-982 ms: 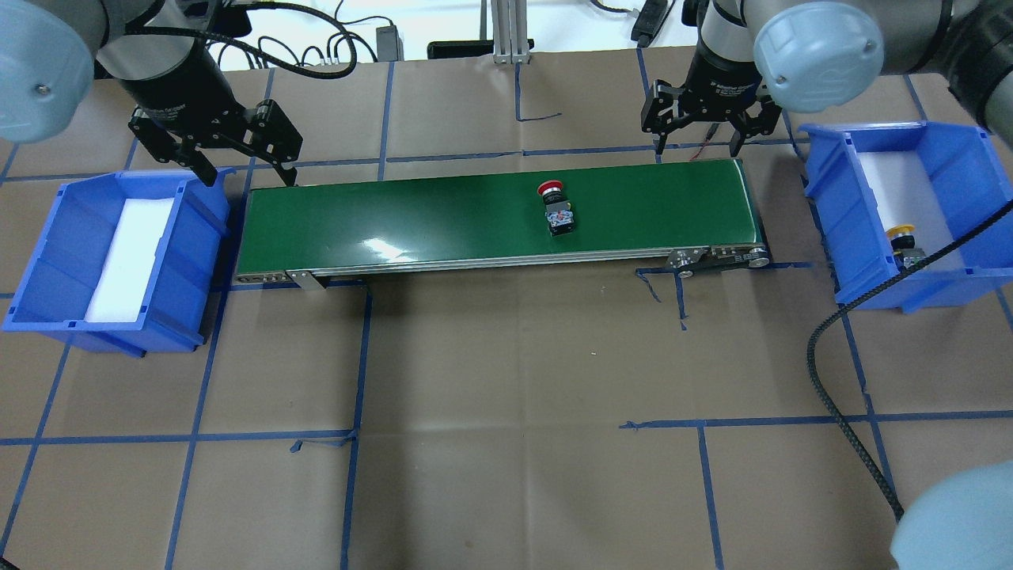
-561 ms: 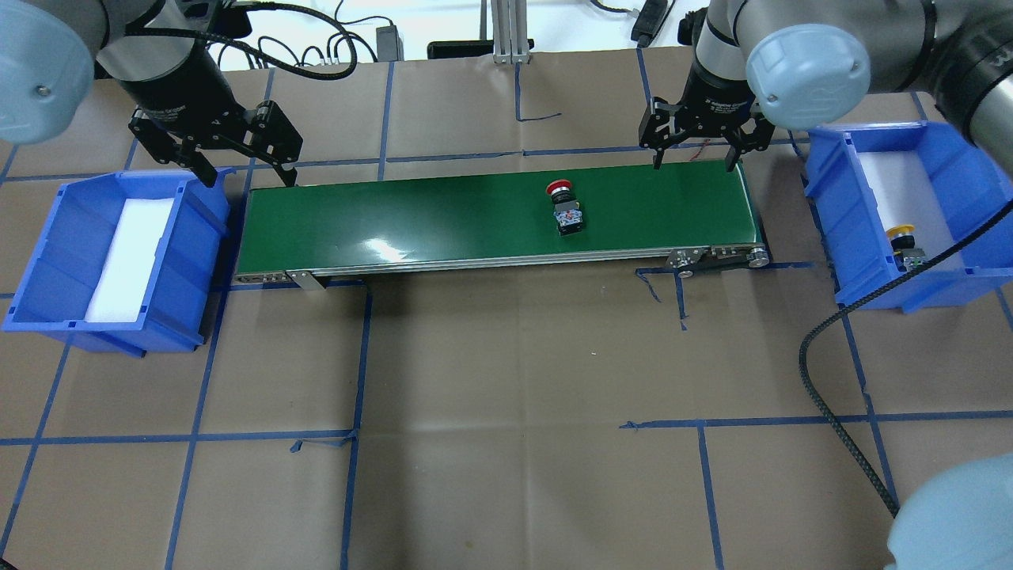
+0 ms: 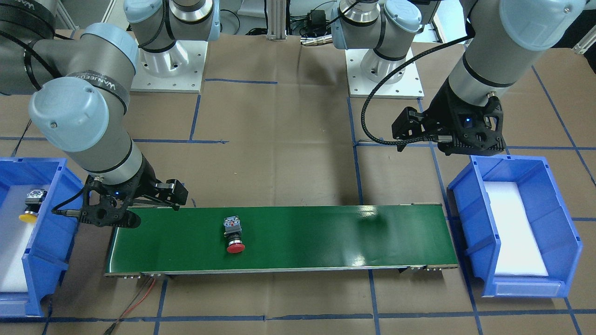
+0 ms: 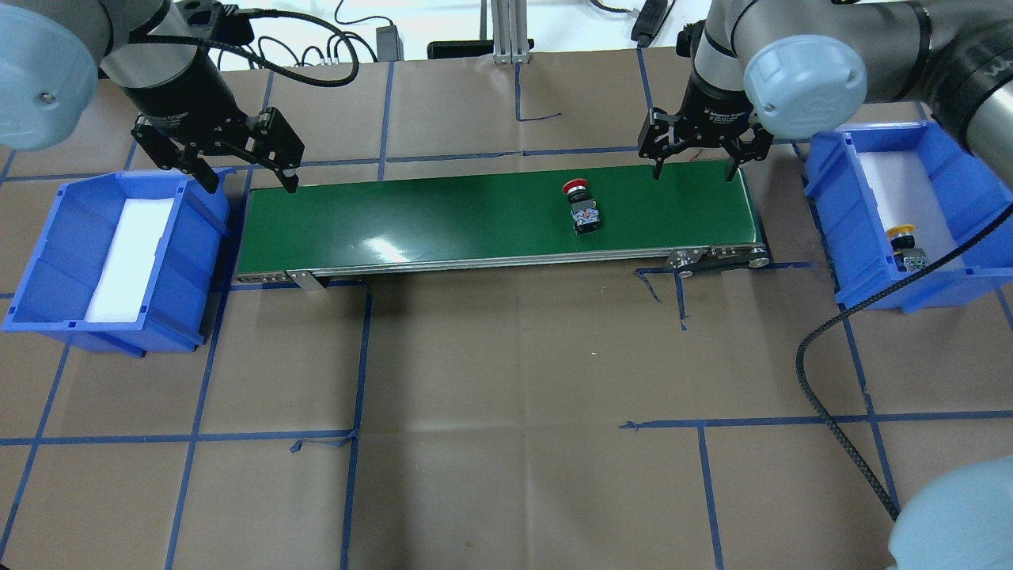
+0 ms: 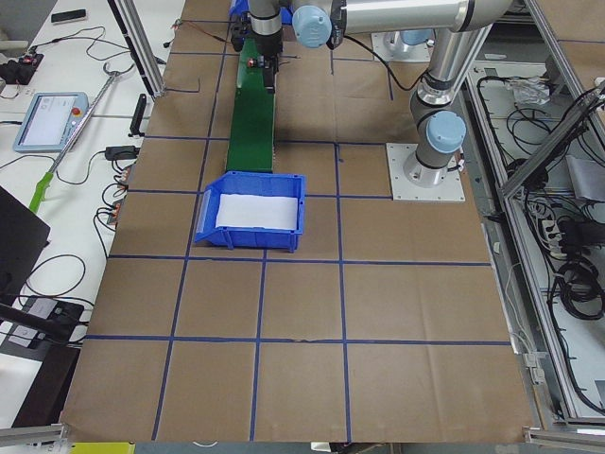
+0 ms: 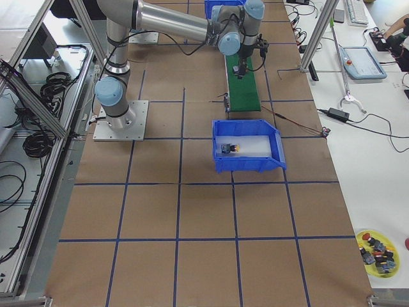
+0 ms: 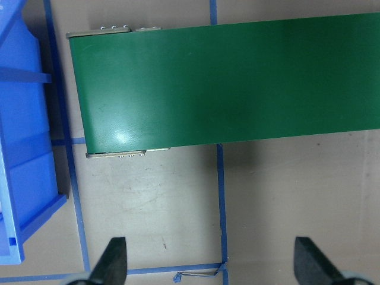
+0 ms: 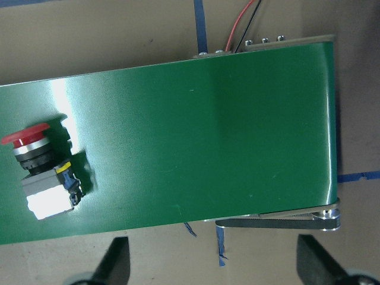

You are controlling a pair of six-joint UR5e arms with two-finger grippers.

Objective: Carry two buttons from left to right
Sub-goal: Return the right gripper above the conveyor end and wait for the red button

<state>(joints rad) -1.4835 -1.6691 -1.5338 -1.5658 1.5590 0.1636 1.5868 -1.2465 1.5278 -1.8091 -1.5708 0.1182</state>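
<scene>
Yellow-capped button (image 4: 904, 244) already in the right blue bin (image 4: 942, 289), 3 o'clock on the table; red-capped button (image 4: 582, 206) lying on the green conveyor (image 4: 443, 214), 8 o'clock from the right gripper (image 4: 692, 176), awaiting pickup. Half done. Right gripper and left gripper (image 4: 250, 187) both spread open, empty.

Left arm (image 4: 162, 75) reaches to the far left, wrist vertical, with the left gripper (image 4: 252, 184) pointing straight down. Its jaws stand wide apart with nothing between them; both fingertips (image 7: 114, 258) show clear in the left wrist view. Right arm (image 4: 910, 36) reaches to the far right, right gripper (image 4: 692, 172) likewise pointing down, jaws spread wide and empty. The grippers are well apart.
</scene>
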